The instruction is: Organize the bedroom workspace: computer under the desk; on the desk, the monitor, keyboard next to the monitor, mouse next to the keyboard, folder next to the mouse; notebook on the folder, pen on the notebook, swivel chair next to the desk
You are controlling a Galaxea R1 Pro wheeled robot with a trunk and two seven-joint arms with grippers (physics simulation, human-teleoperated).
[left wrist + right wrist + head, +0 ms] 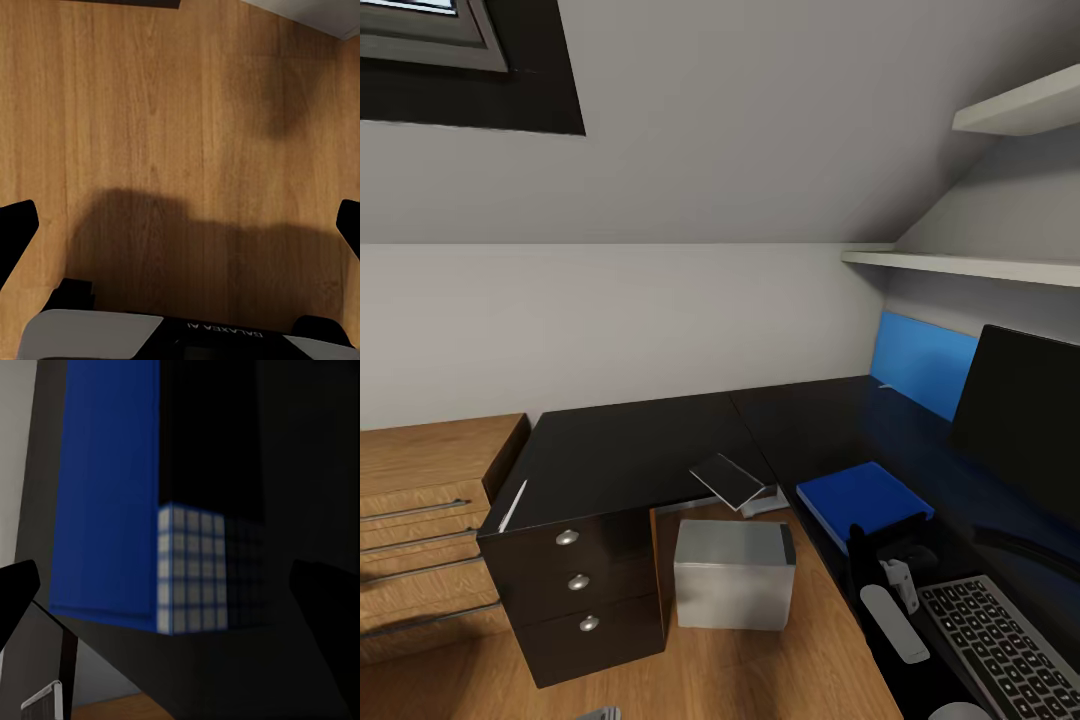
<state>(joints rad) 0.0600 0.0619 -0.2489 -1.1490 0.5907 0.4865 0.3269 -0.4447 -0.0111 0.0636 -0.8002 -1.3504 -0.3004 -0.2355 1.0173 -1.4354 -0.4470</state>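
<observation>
Right wrist view: your right gripper [180, 585] hangs spread wide and empty above the folder [105, 487].
The blue folder lies flat on the desk [650, 450], just beyond the keyboard [1000, 640], beside the monitor [1025, 420]; the notebook [728, 480] overhangs the desk edge further off.

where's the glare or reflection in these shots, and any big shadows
Head view: the glossy desk mirrors the blue wall panel as a faint blue sheen near the monitor. Right wrist view: the pale grid is a checked pattern on the folder's edge, not a reflection. Left wrist view: a broad soft shadow darkens the wooden floor.
</observation>
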